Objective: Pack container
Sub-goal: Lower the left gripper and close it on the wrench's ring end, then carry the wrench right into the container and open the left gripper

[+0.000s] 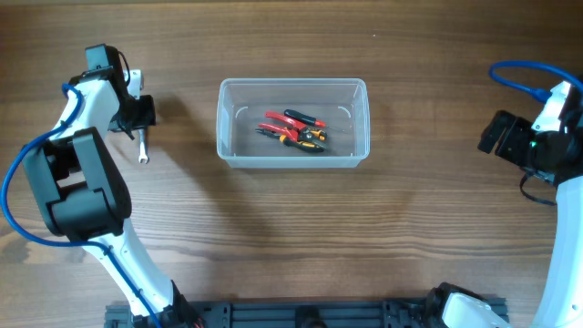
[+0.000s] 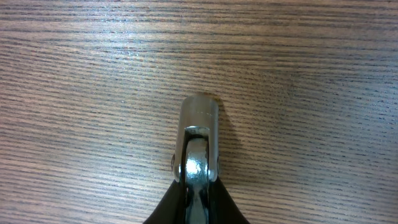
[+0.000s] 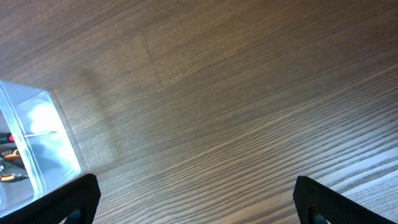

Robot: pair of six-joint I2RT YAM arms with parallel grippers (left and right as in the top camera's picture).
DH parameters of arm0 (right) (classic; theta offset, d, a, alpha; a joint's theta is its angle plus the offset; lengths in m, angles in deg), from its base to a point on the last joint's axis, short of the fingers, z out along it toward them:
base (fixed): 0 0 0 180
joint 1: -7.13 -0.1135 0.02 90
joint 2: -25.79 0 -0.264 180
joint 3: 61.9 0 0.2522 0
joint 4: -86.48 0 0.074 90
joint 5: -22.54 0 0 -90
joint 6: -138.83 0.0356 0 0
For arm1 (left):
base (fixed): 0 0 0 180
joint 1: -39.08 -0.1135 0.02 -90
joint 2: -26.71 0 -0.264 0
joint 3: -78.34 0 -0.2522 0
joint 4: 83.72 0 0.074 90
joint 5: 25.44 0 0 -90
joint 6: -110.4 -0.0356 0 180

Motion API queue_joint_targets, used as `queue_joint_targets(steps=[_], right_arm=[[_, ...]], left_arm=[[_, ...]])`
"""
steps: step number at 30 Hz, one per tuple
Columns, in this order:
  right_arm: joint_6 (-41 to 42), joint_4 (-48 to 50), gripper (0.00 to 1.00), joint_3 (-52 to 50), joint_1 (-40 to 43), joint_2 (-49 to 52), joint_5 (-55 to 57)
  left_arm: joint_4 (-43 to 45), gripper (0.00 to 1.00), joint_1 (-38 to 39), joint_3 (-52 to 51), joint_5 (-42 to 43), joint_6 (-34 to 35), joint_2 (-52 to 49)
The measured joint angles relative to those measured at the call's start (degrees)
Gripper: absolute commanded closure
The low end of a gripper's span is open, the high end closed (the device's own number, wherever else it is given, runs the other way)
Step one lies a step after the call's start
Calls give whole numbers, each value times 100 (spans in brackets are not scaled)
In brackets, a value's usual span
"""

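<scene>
Metal wrench (image 2: pixel 198 140) pinched in L fingers (image 2: pixel 225 214); R fingers (image 3: pixel 68 202) apart.

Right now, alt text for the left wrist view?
A silver metal tool, gripped in the left end effector at the bottom edge, points up the frame. Wood-grain table fills the rest.

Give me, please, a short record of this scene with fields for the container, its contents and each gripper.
container: clear tub, mid-table, no lid on it
contents: hand tools with red, black and orange handles
left gripper: shut on silver metal tool, left of the container
right gripper: open, nothing between its fingers, right of the container
</scene>
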Motion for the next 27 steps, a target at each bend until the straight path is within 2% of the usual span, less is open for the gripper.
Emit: queue_joint_targets(steps=[11,18,23,27], right_arm=[[0,0,0,0,0,0,0],[0,2,0,0,0,0,0],[0,0,0,0,0,0,0],[0,0,0,0,0,0,0]], left_arm=[[22,96,2,66,258,138,72],[-72,96,254,188,852,297,1613],[-208,96,1032,205,1491,509,2754],[-256,96,2033,212,1788,531,3139]])
